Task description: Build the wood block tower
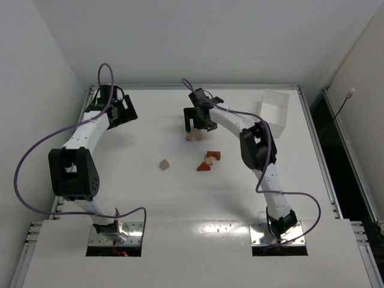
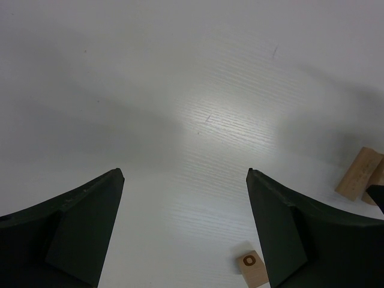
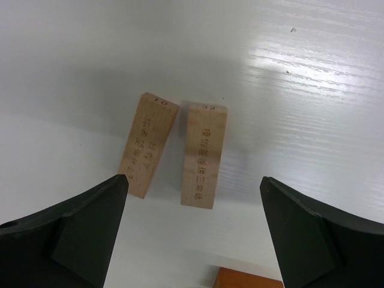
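Over at ten o'clock on the table (image 1: 150,201), the left gripper (image 2: 185,172) is seen parked with its fingers spread wide and nothing between them, well apart from the action. Moving right, a loose tan cube (image 1: 164,164) is spotted lying alone near the table's centre. Up at one o'clock from it, the wood block tower (image 1: 193,135) is found barely begun: only a left tan block (image 3: 148,144) and a right tan block (image 3: 204,156), apparently laid flat just beside each other, with the right gripper (image 3: 193,179) poised over them, fingers parted and no wood touched. Trouble can be read right here: the left tan block is skewed, its near end splayed toward seven o'clock, so a piece laid across the tops could be seated unevenly and tipped off. A careless withdrawal is the other risk: one finger brushed against either block, and it would likely be pushed out of place. Further right, at five o'clock from the pair, the reddish-brown pieces (image 1: 213,155) are clustered, one looking wedge-shaped, and a sloped face is judged likely to slip from a pinch. Off at two o'clock, the white tray (image 1: 275,111) is noted, well apart from the blocks.
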Robot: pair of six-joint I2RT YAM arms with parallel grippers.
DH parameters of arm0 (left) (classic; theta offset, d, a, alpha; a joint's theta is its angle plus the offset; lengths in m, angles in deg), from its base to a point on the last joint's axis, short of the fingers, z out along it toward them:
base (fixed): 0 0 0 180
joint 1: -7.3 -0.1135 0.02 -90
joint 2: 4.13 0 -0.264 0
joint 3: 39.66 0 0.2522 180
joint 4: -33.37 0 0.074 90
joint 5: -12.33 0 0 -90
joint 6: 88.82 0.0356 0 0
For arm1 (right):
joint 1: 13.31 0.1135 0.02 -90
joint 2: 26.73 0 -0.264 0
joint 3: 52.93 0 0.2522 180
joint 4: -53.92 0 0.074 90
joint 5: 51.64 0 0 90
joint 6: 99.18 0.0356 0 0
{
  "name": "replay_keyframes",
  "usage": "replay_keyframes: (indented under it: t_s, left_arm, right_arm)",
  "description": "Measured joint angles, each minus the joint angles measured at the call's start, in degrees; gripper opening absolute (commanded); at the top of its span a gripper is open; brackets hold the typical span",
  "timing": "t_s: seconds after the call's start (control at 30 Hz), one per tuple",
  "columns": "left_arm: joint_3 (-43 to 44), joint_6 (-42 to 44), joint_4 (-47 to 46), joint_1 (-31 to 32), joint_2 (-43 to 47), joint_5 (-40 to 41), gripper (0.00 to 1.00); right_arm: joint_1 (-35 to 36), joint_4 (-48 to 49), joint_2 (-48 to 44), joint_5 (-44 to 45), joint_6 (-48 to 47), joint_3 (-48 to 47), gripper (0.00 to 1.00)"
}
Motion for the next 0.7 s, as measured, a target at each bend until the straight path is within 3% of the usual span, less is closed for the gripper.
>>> replay_keyframes:
  t_s: [0.7]
  left_arm:
    - [0.0, 0.3, 0.0, 0.0, 0.0, -0.1, 0.81]
  right_arm:
    - [2.7, -0.1, 2.2, 0.3, 1.2, -2.1, 0.92]
